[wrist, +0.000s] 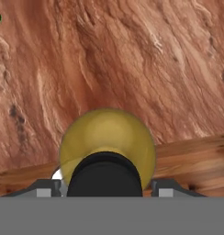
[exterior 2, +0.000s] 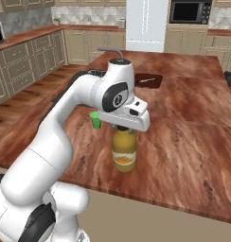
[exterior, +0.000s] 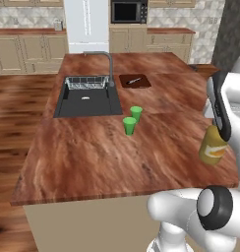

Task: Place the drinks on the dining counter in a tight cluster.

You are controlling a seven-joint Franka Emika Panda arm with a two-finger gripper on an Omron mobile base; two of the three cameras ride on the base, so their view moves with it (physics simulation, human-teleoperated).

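Note:
A tall amber-yellow bottle [exterior 2: 123, 152] with a dark cap stands upright over the dining counter [exterior 2: 183, 142], close to its near edge. My gripper [exterior 2: 123, 128] comes down on it from above and is shut on its capped neck. From the left base view the same bottle [exterior: 213, 148] hangs under the gripper [exterior: 219, 132] at the right end of the counter [exterior: 92, 152]. Looking down from the hand, the black cap and round yellow shoulders of the bottle [wrist: 107, 142] sit between the fingertips [wrist: 49, 188]. Whether its base touches the wood I cannot tell.
Two small green cups [exterior: 136, 112] [exterior: 129, 125] stand mid-counter, left of the bottle; one cup [exterior 2: 95, 119] peeks out behind my arm. A dark sink [exterior: 87, 101] with a faucet [exterior: 109, 66] and a cutting board [exterior: 135, 80] lie further back. Floor shows past the counter edge [wrist: 192, 151].

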